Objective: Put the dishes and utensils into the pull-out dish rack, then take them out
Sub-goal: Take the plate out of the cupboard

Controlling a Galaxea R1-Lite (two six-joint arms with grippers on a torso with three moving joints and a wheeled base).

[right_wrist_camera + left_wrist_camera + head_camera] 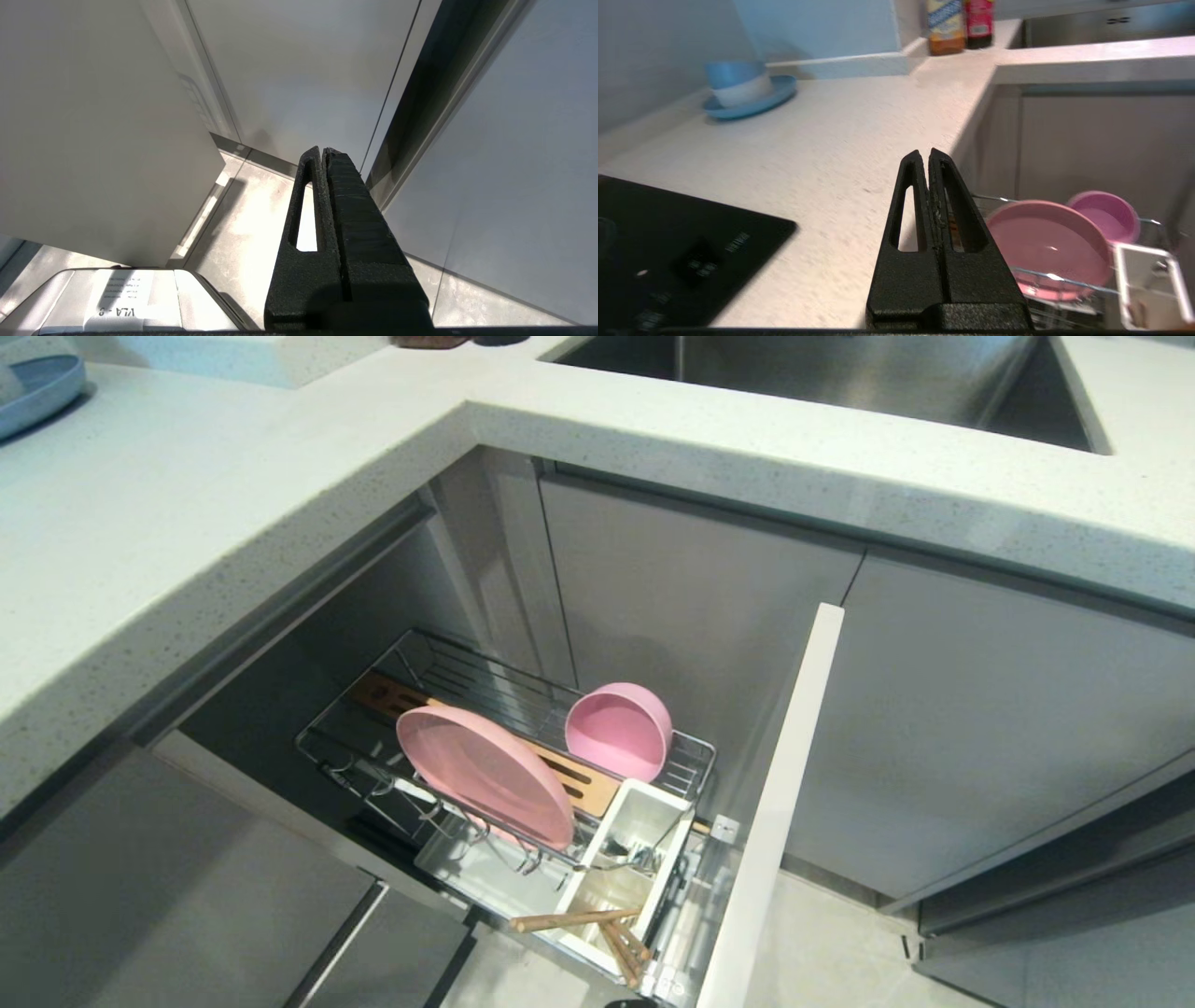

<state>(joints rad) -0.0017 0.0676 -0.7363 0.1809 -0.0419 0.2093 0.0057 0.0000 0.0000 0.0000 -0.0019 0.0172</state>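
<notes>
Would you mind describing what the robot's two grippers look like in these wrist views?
They nearly match. The left gripper and the right gripper are matte black with a rough, grainy texture. Each has two long fingers tapering from a broad base to a narrow tip, each finger pierced by an elongated slot except the right gripper's right one, which is wrapped in black. No cables or markings are visible on either.

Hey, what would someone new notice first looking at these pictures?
The pink plate standing on edge in the pulled-out wire rack under the counter, with the pink bowl tipped beside it. Wooden chopsticks lie in the white caddy at the rack's front end.
</notes>
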